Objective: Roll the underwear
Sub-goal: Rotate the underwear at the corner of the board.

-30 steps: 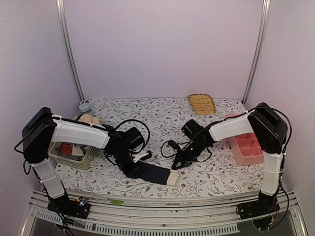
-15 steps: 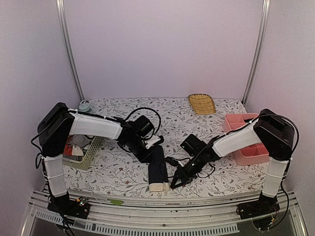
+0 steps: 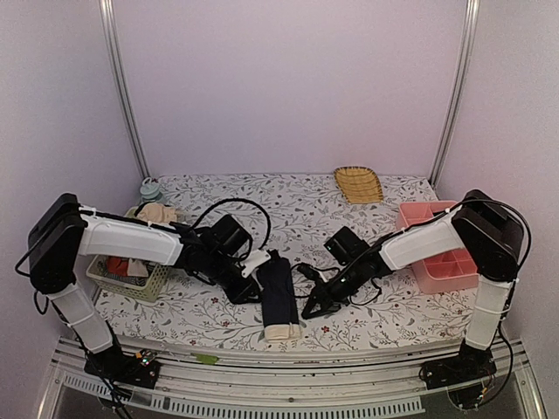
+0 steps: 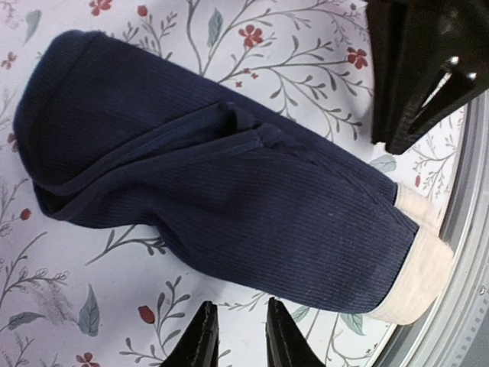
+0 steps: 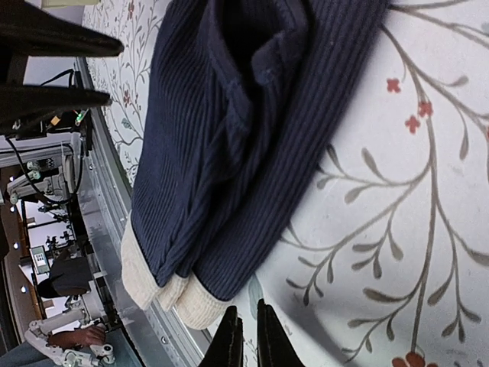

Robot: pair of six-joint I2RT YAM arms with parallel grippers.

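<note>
The underwear (image 3: 278,292), a dark navy ribbed piece with a cream band, is lying on the flowered table (image 3: 297,209) near its front edge, about midway between the two arms. It is sitting folded lengthwise into a thick strip, cream end pointing toward the near edge, dark end pointing toward the back. No roll is showing in it yet. The left gripper (image 3: 251,292) is hanging low just beside the strip's left flank. In the left wrist view its fingertips (image 4: 202,344) are standing a narrow way apart with nothing between them, and a band of bare tablecloth is showing between them and the cloth. The right gripper (image 3: 307,312) is sitting low on the opposite side, near the cream end. In the right wrist view its jaws are standing almost together, gripping nothing, tips just off the fabric. Neither arm is holding the garment. A white basket (image 3: 144,279) with mixed clothes is resting at the left, a pink compartment tray (image 3: 437,262) at the right, and a yellow woven dish (image 3: 358,185) at the back.
</note>
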